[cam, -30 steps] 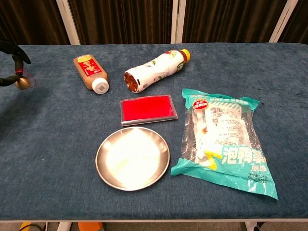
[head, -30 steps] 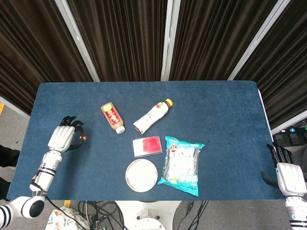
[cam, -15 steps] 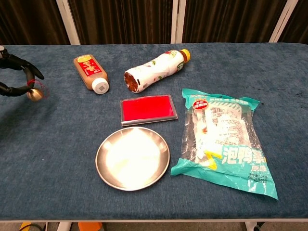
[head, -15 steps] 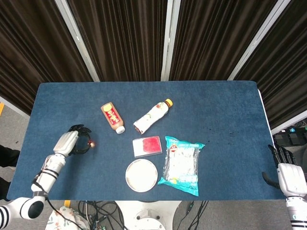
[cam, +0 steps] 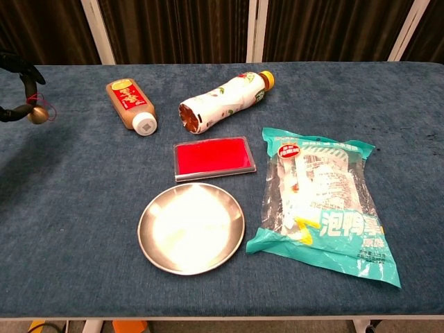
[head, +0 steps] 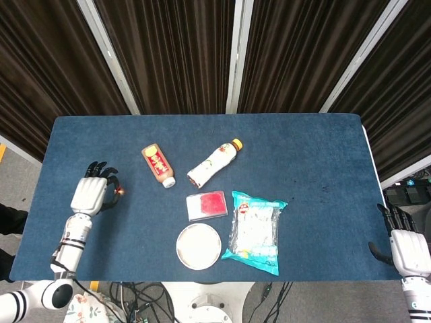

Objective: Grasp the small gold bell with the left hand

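The small gold bell with a red string is pinched between the fingertips of my left hand at the table's left side; in the head view the bell shows just right of the fingers. In the chest view only the dark fingertips enter at the left edge, holding the bell above the cloth. My right hand hangs off the table's right front corner, fingers apart, holding nothing.
On the blue table lie a brown sauce bottle, a tipped drink bottle, a red flat box, a round metal plate and a snack bag.
My left hand has drawn back to the left, carrying the bell with it after a short shift rightward. The right hand has barely moved.
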Robot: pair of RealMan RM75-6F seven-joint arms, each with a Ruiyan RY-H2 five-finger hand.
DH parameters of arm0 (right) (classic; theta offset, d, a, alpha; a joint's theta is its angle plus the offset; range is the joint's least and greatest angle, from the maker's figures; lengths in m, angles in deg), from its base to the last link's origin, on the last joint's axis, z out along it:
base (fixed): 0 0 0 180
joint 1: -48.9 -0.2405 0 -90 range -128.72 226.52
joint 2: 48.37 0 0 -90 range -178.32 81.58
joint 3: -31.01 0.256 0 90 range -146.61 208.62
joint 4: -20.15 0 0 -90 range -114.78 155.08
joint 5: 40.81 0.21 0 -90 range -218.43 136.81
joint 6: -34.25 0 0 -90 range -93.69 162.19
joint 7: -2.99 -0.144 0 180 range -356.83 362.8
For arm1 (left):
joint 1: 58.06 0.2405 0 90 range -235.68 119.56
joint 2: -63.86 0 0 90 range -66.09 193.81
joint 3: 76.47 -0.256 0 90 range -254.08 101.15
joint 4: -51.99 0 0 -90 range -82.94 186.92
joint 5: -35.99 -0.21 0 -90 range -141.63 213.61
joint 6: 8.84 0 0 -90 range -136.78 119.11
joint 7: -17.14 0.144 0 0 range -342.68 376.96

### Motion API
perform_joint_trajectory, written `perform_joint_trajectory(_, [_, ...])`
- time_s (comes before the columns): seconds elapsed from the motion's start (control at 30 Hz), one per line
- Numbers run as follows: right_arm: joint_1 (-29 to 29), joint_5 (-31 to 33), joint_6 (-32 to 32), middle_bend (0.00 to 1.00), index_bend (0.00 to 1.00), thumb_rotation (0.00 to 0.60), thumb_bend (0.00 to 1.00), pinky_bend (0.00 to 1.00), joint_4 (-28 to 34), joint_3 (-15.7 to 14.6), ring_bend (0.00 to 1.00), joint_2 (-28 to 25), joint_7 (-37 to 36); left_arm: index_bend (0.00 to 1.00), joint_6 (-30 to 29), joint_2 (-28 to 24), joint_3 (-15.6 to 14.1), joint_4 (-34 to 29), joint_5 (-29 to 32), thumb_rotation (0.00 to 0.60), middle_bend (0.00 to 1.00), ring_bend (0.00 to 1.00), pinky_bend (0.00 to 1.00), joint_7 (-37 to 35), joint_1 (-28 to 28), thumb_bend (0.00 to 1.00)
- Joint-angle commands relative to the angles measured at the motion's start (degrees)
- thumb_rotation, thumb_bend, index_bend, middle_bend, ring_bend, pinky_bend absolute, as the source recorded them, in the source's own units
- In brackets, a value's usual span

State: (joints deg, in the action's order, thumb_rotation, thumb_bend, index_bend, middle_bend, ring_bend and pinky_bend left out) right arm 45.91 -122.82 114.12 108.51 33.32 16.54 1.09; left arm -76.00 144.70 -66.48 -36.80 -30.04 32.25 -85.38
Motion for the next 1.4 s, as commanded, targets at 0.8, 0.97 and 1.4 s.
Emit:
perform_joint_trajectory(0.8, [-0.2,0.2,-0.6,0.0,0.0,0.6,0.22,0.07,-0.2,-0.1,0.0,0.1,-0.1,0.62,11.4,5.3,-1.1,8.6,-0.1,0.6,0.22,0.08,0.01,-17.1,-2.1,0.51])
perform_joint_trajectory(0.97, [-0.1,0.1,-0.5,0.0,0.0,0.6,0.22,0.07,-0.3,-0.1,0.0,0.2,-0.2,0.61,11.8,5.7,-1.3,9.4,0.1,0.6,0.22,0.08,0.01,-17.0,-2.3,0.51])
perform_joint_trajectory(1.4, [0.0,0.1,-0.4,0.0,0.0,0.6,0.22,0.07,-0.4,-0.1,0.0,0.3,-0.2,0.36,13.2,5.3,-1.7,10.0,0.1,0.6,0.19,0.07,0.01,-17.7,-2.3,0.42])
